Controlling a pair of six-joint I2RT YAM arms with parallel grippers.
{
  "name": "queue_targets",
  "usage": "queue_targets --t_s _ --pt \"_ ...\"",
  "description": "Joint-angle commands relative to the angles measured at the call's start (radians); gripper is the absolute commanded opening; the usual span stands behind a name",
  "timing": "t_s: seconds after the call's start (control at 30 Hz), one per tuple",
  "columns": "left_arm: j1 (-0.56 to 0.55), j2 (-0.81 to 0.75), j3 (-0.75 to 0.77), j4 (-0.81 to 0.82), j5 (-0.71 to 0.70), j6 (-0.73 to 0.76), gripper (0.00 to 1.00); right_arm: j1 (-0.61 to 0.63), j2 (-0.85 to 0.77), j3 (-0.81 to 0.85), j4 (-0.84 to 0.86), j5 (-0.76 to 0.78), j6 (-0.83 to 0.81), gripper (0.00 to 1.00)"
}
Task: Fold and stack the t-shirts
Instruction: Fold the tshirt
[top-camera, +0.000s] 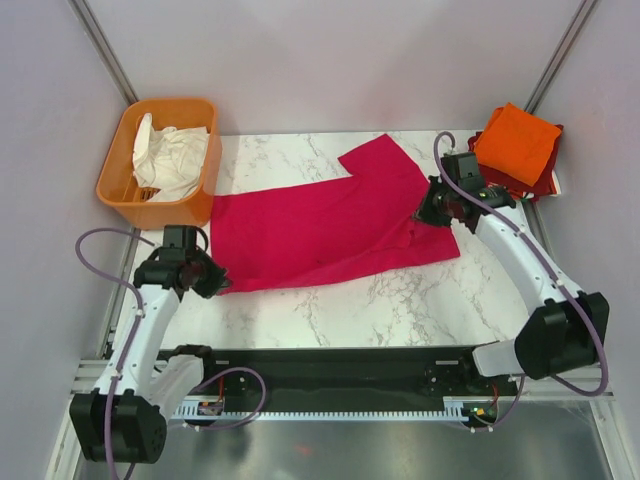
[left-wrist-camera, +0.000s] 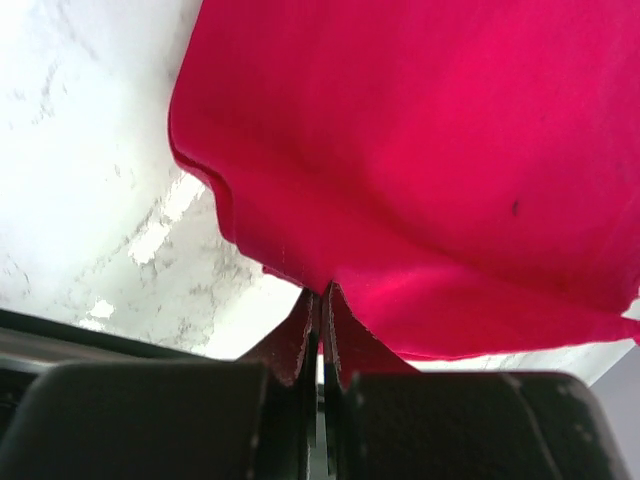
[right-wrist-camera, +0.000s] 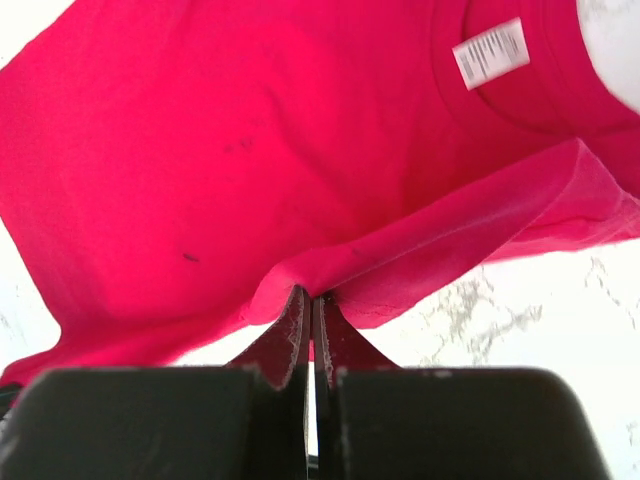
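Cloth spans fingertip to fingertip: the magenta-pink t-shirt (top-camera: 320, 225) lies lengthwise from the left gripper (top-camera: 214, 279), clamped on one edge, to the right gripper (top-camera: 428, 214), clamped on the opposite edge.

Dark red t-shirt (top-camera: 543, 182), apparently mostly hidden

The left arm (top-camera: 140, 335) rises from the lower left of the frame and bends rightward at the wrist. Its left pincer (top-camera: 218, 281) sits low, fingers pressed together on the edge of the magenta-pink t-shirt (top-camera: 320, 225). The right arm (top-camera: 512, 252) stretches from the lower right up and leftward, and its right pincer (top-camera: 424, 214) is likewise clamped on a fold of that shirt.
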Motion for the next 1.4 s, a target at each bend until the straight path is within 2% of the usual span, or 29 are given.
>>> queue_targets --t_s 0.0,0.17,0.4,0.77,0.87,0.9,0.93,0.97,1.0,1.03,1.07,1.1,1.13,1.27,1.37 --pt "0.053 0.066 0.077 0.033 0.034 0.124 0.02 -0.002 0.071 0.088 0.056 -0.007 -0.049 0.00" --pt "0.108 0.183 0.103 0.096 0.029 0.162 0.02 -0.004 0.169 0.136 0.097 -0.007 -0.047 0.00" --pt "0.116 0.345 0.147 0.170 0.055 0.211 0.02 -0.004 0.277 0.205 0.119 0.020 -0.053 0.00" --pt "0.116 0.563 0.295 0.193 0.011 0.262 0.02 -0.002 0.381 0.280 0.131 0.103 -0.052 0.00" --pt "0.116 0.642 0.336 0.194 0.034 0.282 0.07 -0.002 0.424 0.303 0.137 0.120 -0.049 0.00" --pt "0.117 0.657 0.344 0.194 0.035 0.284 0.16 -0.004 0.452 0.311 0.145 0.113 -0.055 0.02" --pt "0.119 0.672 0.359 0.196 0.035 0.287 0.25 -0.004 0.470 0.333 0.158 0.108 -0.059 0.12" --pt "0.125 0.704 0.368 0.195 0.029 0.290 0.55 -0.002 0.488 0.352 0.160 0.119 -0.061 0.19" --pt "0.133 0.714 0.377 0.193 0.029 0.288 0.66 -0.004 0.534 0.399 0.157 0.129 -0.069 0.29" --pt "0.137 0.723 0.397 0.194 0.026 0.285 0.75 -0.004 0.557 0.428 0.145 0.166 -0.070 0.62" --pt "0.148 0.735 0.410 0.193 0.018 0.285 0.84 -0.004 0.577 0.458 0.137 0.184 -0.073 0.73" --pt "0.152 0.735 0.432 0.191 0.012 0.285 0.86 -0.009 0.614 0.519 0.134 0.188 -0.087 0.85" --pt "0.157 0.732 0.445 0.190 0.006 0.284 0.87 -0.009 0.633 0.554 0.128 0.195 -0.096 0.88" --pt "0.157 0.682 0.488 0.159 -0.054 0.297 0.86 -0.015 0.677 0.726 0.076 0.211 -0.147 0.92" --pt "0.153 0.590 0.470 0.152 -0.075 0.313 0.83 -0.013 0.603 0.717 0.070 0.266 -0.161 0.92"
